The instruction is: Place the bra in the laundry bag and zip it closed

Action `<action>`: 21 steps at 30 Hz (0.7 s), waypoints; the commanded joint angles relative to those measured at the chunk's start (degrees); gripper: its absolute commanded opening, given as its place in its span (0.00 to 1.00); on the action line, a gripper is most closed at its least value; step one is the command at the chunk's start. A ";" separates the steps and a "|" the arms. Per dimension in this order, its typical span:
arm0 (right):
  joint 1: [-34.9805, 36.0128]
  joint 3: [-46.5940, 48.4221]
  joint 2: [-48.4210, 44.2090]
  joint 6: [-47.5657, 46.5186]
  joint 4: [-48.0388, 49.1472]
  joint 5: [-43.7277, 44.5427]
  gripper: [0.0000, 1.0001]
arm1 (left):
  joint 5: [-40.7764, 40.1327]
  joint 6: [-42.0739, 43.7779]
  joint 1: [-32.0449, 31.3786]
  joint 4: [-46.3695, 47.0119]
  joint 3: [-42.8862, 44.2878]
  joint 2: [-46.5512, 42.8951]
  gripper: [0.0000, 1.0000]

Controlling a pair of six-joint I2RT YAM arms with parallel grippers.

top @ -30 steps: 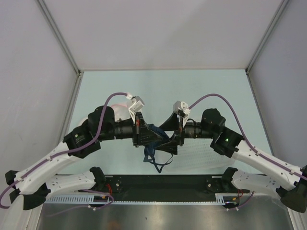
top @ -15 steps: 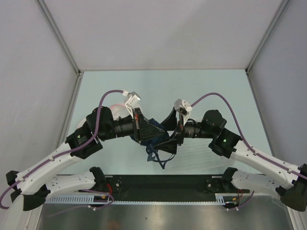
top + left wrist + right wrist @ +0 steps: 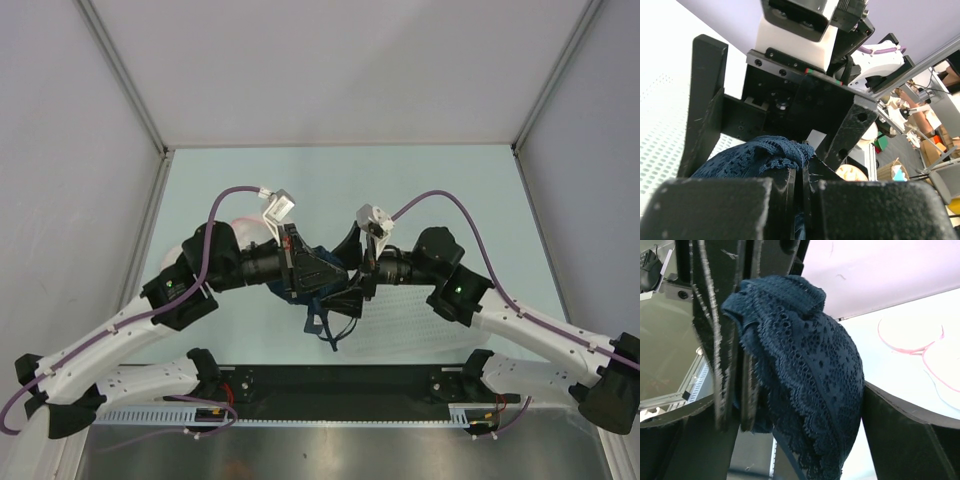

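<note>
The bra (image 3: 327, 262) is dark navy lace and hangs above the table between the two arms, with thin straps (image 3: 325, 328) dangling below it. My left gripper (image 3: 312, 275) is shut on one edge of the bra; the left wrist view shows the lace (image 3: 760, 155) bunched over its closed fingertips (image 3: 802, 172). My right gripper (image 3: 350, 287) is open, and its fingers (image 3: 912, 432) stand on either side of the hanging bra (image 3: 825, 370). The laundry bag (image 3: 246, 230), white mesh with a pink rim, lies behind the left arm and is mostly hidden; it also shows in the right wrist view (image 3: 920, 347).
A white perforated sheet lies flat on the table under the right arm and also shows in the left wrist view (image 3: 660, 125). Grey walls enclose the table on three sides. Both arm bases sit at the near edge.
My left gripper has carried the bra slightly right and away from the near edge. My right gripper has moved left, closer around the bra. The straps have swung along.
</note>
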 commanded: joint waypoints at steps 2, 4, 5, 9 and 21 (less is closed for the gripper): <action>0.40 0.97 0.76 1.47 3.86 -0.98 0.85 | 1.01 -0.68 0.29 2.93 -0.26 -0.05 0.00; 0.40 0.79 0.59 1.74 3.51 -0.54 0.75 | 0.83 -0.59 0.37 2.67 -0.26 -0.05 0.00; 0.40 0.71 0.50 1.92 3.33 -0.45 0.70 | 0.83 -0.50 0.38 2.67 -0.34 -0.13 0.00; 0.40 0.79 0.15 2.88 2.72 -0.63 0.43 | -0.31 0.46 0.55 1.71 -0.34 -0.22 0.00; -0.47 -0.61 0.50 4.12 0.08 0.07 0.00 | -11.12 10.13 1.96 -9.88 5.44 -4.97 0.71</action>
